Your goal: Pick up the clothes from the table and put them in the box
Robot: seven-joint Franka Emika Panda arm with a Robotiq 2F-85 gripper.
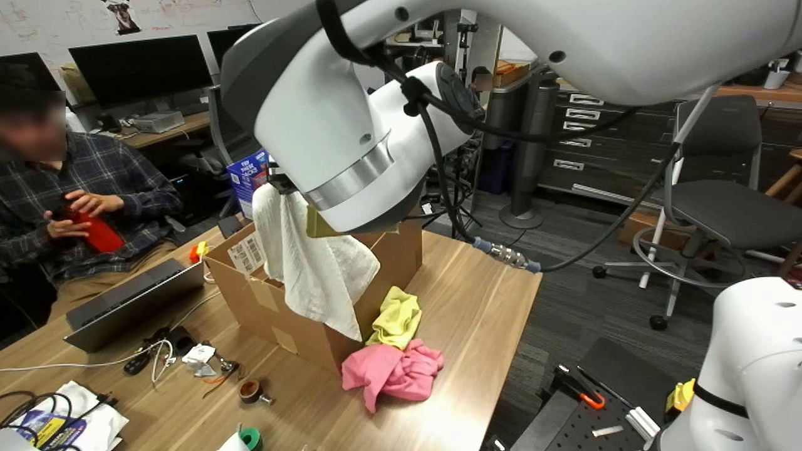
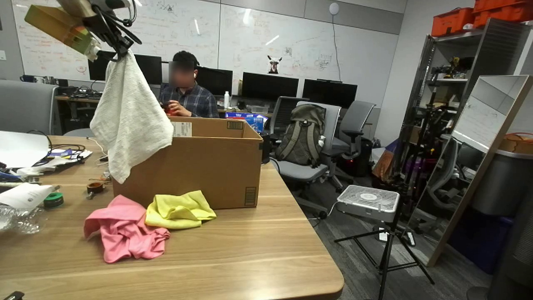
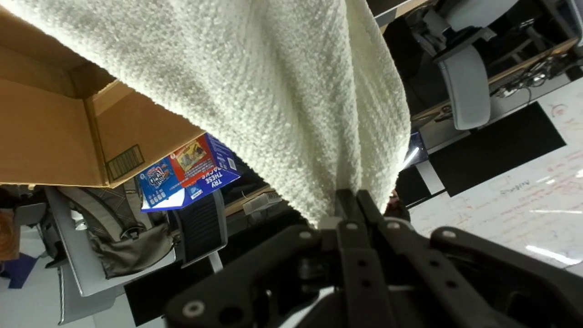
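The white cloth is up in the air, dangling from the gripper, whose two fingers are clamped on its gathered top. Look at it in the wrist view: creamy, pebbly, fuzzy-edged, with deep soft folds all running to the pinch. In both exterior views it widens below the gripper into a loose wedge, hem uneven, corners dropping to limp points.

Below the gripper sits the box, and the white cloth hangs by the box's corner, overlapping a wall in both exterior views; whether fabric touches cardboard, I cannot tell. Flat brown walls here, crisp straight edges, mouth facing up, a white printed label on a side that faces inward.

Now down low, under the gripper! The pink cloth is a crumpled heap, smooth and matte, with thick puffy rolls. Right against it, the yellow cloth lies flatter, all creases and one peaked edge, just beside the box. Beneath both runs the table, light tan with long streaky wood grain and, in an exterior view, a rounded corner. And past the box from the gripper, a boxy blue snack pack shows bright print across its faces.
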